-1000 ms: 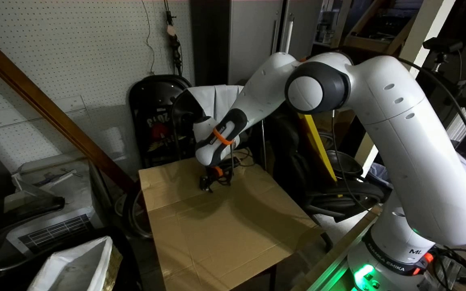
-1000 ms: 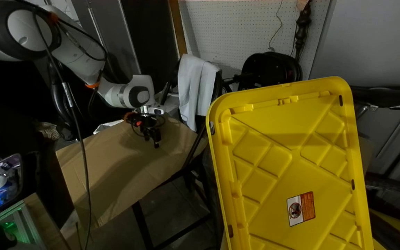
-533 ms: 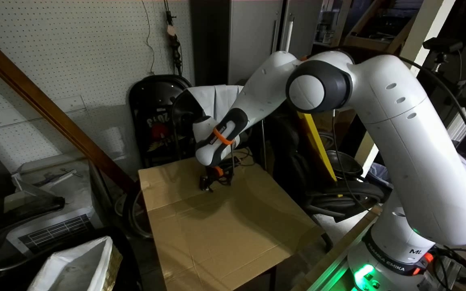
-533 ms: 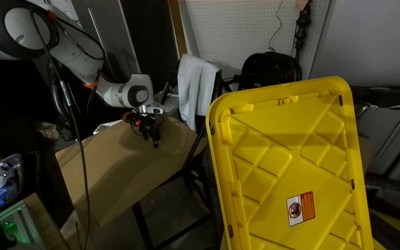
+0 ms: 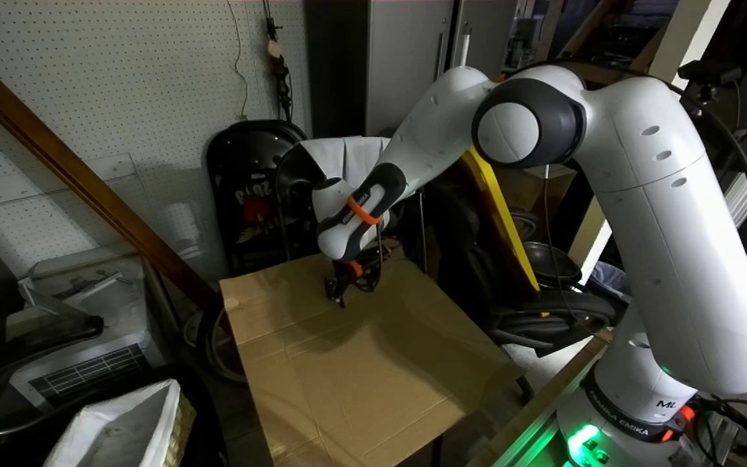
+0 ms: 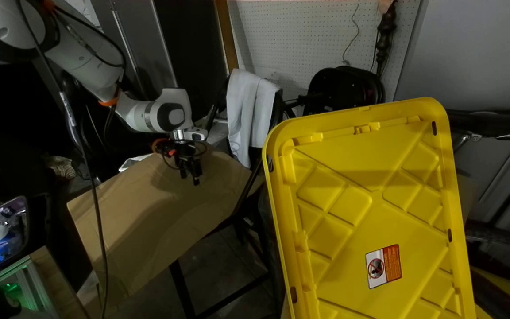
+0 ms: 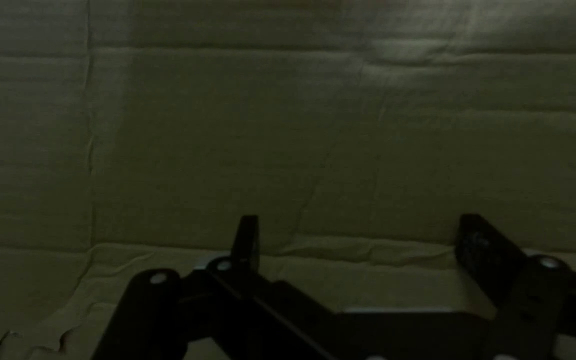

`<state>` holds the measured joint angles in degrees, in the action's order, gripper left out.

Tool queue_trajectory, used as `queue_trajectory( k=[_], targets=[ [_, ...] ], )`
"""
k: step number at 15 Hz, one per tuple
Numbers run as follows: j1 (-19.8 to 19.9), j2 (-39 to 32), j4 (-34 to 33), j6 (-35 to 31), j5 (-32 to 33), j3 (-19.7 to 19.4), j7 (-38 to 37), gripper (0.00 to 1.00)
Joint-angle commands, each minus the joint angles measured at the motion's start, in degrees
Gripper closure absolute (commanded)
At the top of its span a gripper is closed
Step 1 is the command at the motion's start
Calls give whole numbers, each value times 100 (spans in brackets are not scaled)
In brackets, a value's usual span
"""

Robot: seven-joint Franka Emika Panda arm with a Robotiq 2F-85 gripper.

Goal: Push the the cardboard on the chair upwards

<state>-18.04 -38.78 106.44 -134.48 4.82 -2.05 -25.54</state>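
Tan cardboard (image 5: 380, 383) beneath the tool (image 7: 358, 225), its fingers (image 7: 488, 260) wide apart, contact unclear.

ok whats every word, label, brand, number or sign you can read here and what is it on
"FRANKA EMIKA": robot base.
"ML": same base, just above; possibly continuing unseen.
"2013", upside down, it seems: folded black chair.
Crossed red circle: label on the yellow lid; its print is too small.
Lettering on the arm by its orange band: too blurred.
Cardboard: none readable.
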Motion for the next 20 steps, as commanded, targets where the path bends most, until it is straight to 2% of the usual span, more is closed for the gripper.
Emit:
queue_trajectory(
  k=[1, 11, 20],
  targets=[
    [-4, 252, 333, -73, 158, -53, -31, 0],
    [118, 323, 473, -180, 32, 4, 25, 0],
    [384, -203, 135, 36, -109, 145, 407, 0]
  ],
)
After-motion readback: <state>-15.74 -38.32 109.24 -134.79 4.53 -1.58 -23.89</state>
